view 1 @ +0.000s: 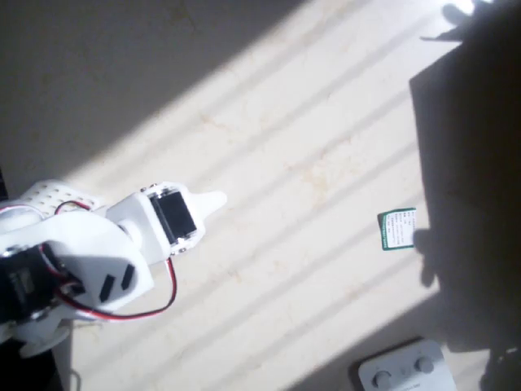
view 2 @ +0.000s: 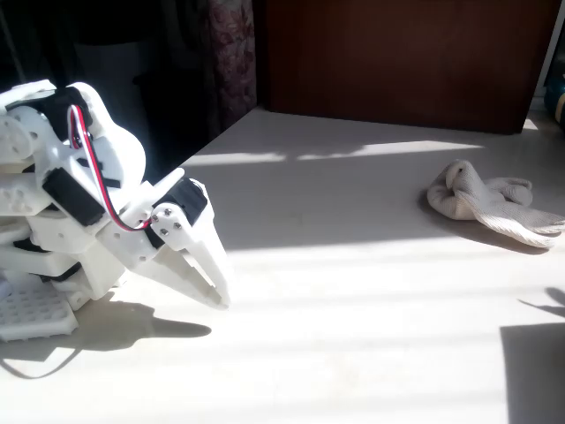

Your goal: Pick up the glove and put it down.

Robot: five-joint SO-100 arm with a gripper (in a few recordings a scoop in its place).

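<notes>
Hand (view 2: 216, 287) of the white robot arm (view 2: 79, 212) rests folded low at about eight o'clock in the fixed view, its pointed fingers close together with hardly any gap, tips down near the table (view 2: 353, 353), holding nothing. From overhead the same hand (view 1: 213, 201) points toward three o'clock, its white tip lying over sunlit table (view 1: 309, 122).

Cream fabric glove (view 2: 485, 199) lies crumpled on the table at about three o'clock in the fixed view, well apart from the hand, with bare surface between them. Its cuff is bunched toward the left and floppy fingers trail to the right. It sits half in shade, just beyond a bright band of sunlight.

Judging by this, the task has not begun in any visible way: the glove is untouched, the arm is tucked back near its base, and reaching, grasping, lifting and setting down all remain to be done.

Farther out, the overhead view shows a small green card (view 1: 397, 229) at about three o'clock, beside a large dark shadow, and a white device with round buttons (view 1: 404, 371) at five o'clock. Red wire (view 1: 155, 305) loops along the arm. Behind the table in the fixed view stands a dark wooden panel (view 2: 397, 62).
</notes>
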